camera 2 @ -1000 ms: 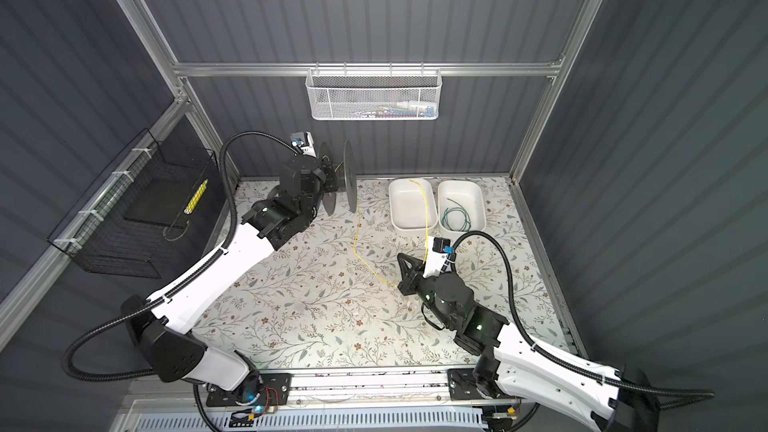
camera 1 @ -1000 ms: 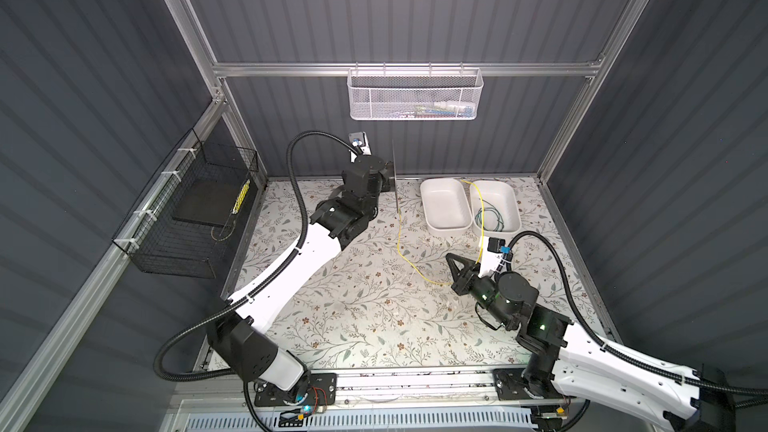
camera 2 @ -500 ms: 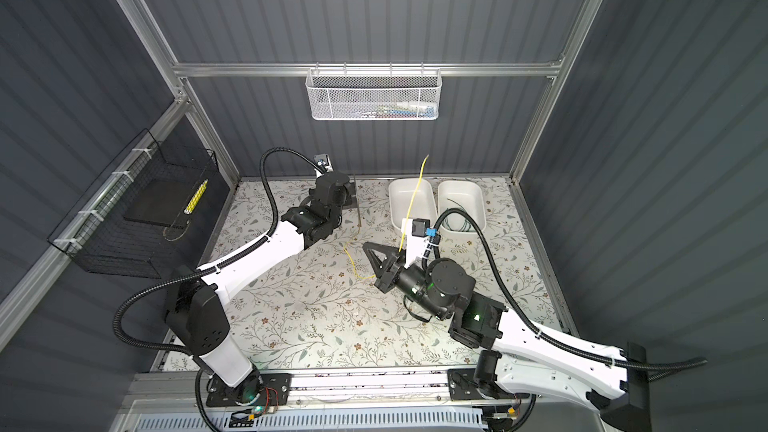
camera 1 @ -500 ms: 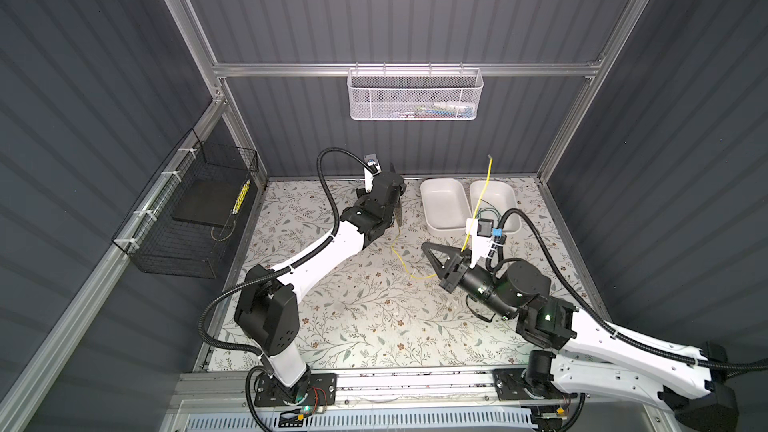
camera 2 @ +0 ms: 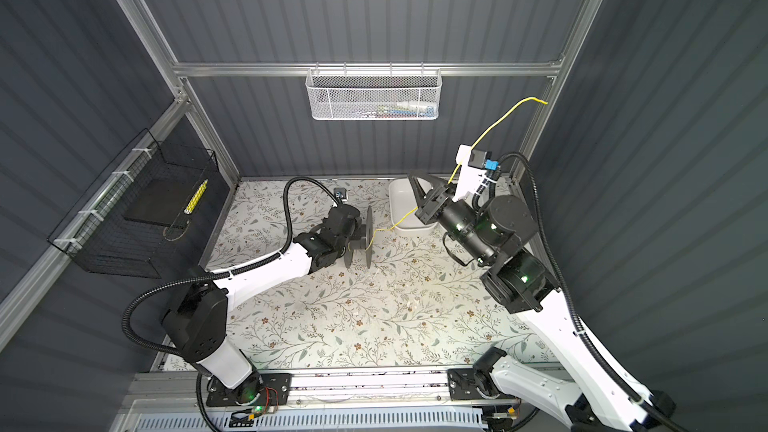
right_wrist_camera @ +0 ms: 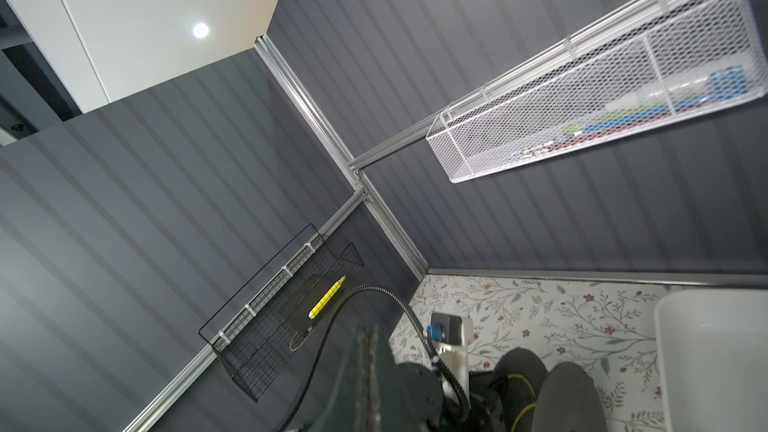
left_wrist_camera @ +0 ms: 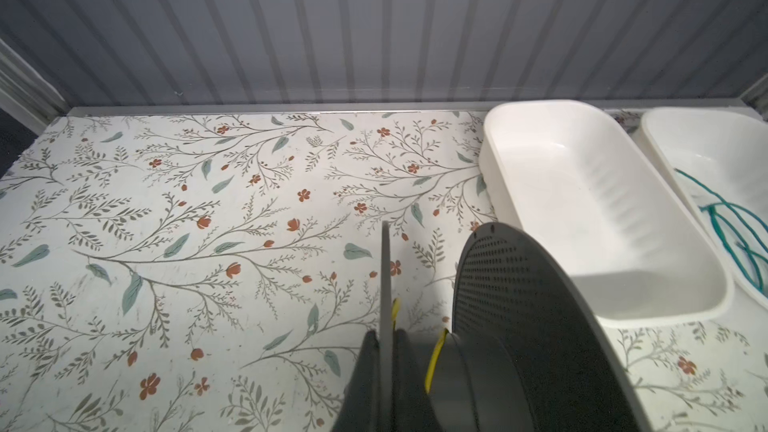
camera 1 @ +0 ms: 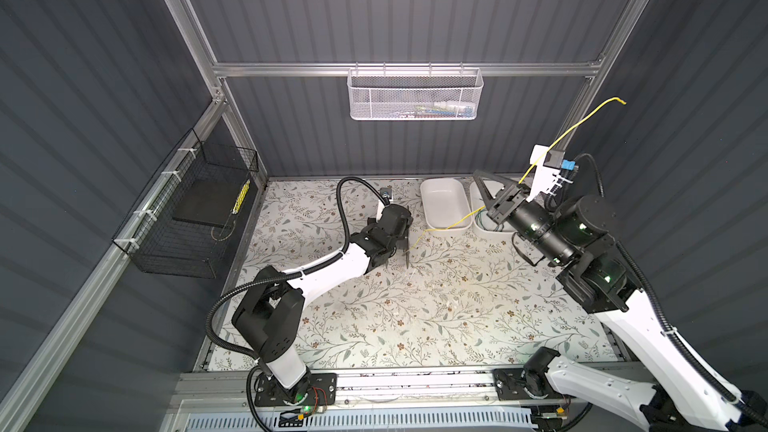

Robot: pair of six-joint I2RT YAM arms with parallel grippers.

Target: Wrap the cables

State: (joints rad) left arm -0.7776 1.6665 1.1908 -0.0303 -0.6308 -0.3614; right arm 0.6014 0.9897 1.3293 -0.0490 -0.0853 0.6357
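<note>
Left gripper (left_wrist_camera: 384, 342) is clamped on the near flange of the grey spool (camera 2: 368, 238). Spool stands on edge, low over the table (camera 1: 415, 317), mid-back, just beside the left tray (left_wrist_camera: 488, 151); can't tell if it touches the table. In the left wrist view I see yellow wire (camera 1: 451, 225) on the hub; turn count unclear. From the spool the wire runs with a little slack up to the right gripper (camera 1: 484, 182). That gripper is raised, and in both top views it sits in front of the right tray (left_wrist_camera: 652, 135). Its jaws are pressed together with the wire going in one side and out the other; I read that as a pinch on the wire. Past the gripper the free tail climbs up and to the right across the wrist camera mount; its hooked end hangs in the air near the right corner post. Right tray holds a loose green wire (left_wrist_camera: 723, 222). Right wrist view shows mostly walls and the wire baskets; the fingers are a blur at its edge, so the grip can't be read there.
</note>
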